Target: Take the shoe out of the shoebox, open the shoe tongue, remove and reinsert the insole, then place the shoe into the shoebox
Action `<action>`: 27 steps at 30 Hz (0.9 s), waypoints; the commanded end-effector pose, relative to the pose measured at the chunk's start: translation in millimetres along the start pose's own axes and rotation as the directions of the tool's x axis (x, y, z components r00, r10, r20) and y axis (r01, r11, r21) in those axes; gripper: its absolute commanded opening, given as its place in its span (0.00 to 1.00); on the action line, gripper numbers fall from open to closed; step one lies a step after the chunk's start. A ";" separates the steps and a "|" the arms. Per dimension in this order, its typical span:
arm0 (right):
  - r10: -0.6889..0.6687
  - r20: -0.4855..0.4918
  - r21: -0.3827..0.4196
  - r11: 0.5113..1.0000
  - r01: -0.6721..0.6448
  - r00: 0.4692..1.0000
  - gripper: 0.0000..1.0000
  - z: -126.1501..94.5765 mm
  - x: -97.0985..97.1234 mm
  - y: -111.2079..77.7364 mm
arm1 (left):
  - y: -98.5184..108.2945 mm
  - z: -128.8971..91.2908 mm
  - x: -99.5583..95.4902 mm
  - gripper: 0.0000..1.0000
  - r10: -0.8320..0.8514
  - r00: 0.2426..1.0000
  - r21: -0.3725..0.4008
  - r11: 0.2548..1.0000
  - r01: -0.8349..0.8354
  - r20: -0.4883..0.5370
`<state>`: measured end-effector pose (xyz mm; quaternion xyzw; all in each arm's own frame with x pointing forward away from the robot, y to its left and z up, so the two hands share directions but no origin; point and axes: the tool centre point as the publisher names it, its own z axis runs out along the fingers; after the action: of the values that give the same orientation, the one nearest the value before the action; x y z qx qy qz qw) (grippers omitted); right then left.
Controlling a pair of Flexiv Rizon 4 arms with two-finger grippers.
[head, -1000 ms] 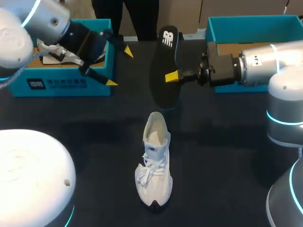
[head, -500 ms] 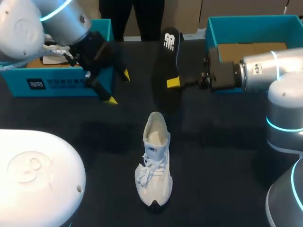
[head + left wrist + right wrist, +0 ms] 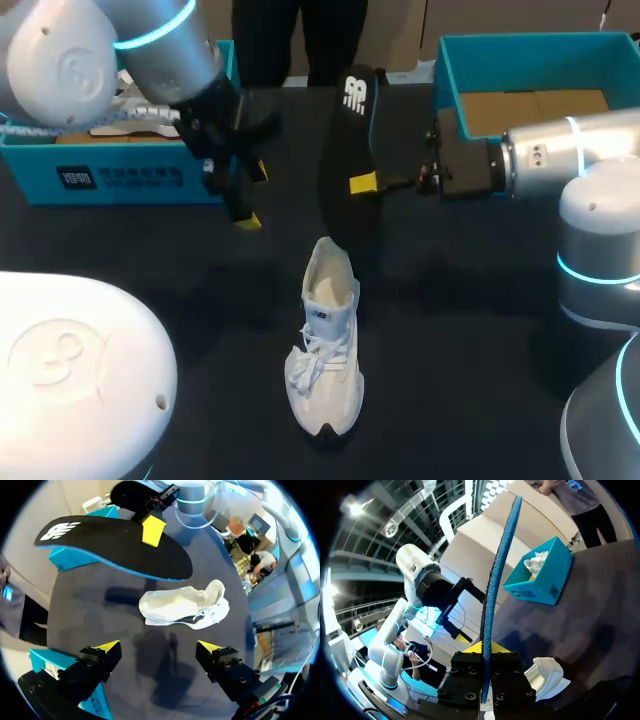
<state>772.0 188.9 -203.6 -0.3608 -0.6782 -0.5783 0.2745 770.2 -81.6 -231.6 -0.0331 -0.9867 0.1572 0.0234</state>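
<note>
The white shoe stands on the dark table, in the middle and a bit toward the near edge. Its toe points at the near edge and its heel at the far edge. It is not in a box.

The right gripper comes in from the right side. It pinches the black insole between its two fingers and holds it up in the air, above the table and behind the shoe's heel. In the right wrist view the insole stands up on its thin blue edge between the fingers.

The left gripper hangs over the table to the left of the insole. Its two yellow tips are spread wide apart and nothing is between them. In the left wrist view the shoe lies ahead of those fingers, with the insole beyond it.

One blue shoebox sits at the far left corner with something white inside. Another blue shoebox sits at the far right corner.
</note>
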 end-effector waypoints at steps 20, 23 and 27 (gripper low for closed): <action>-0.043 -0.042 -0.078 0.996 0.039 0.998 0.00 19.9 -18.2 -15.3 | 4.5 55.0 17.5 1.00 0.237 0.971 0.123 0.965 -0.232 -0.028; -0.057 -0.011 -0.070 0.996 0.056 0.998 0.00 23.1 -23.6 -13.6 | 3.3 71.6 15.5 1.00 0.241 0.970 0.167 0.958 -0.231 -0.037; -0.071 -0.010 -0.080 0.994 0.070 0.997 0.00 25.9 -33.0 -14.9 | 1.3 88.6 15.1 1.00 0.235 0.971 0.161 0.961 -0.226 -0.039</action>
<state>777.9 201.6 -237.7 -0.3444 -0.6672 -0.6136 0.2443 746.1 -98.7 -298.2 -0.1508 -0.9605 0.2314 0.0344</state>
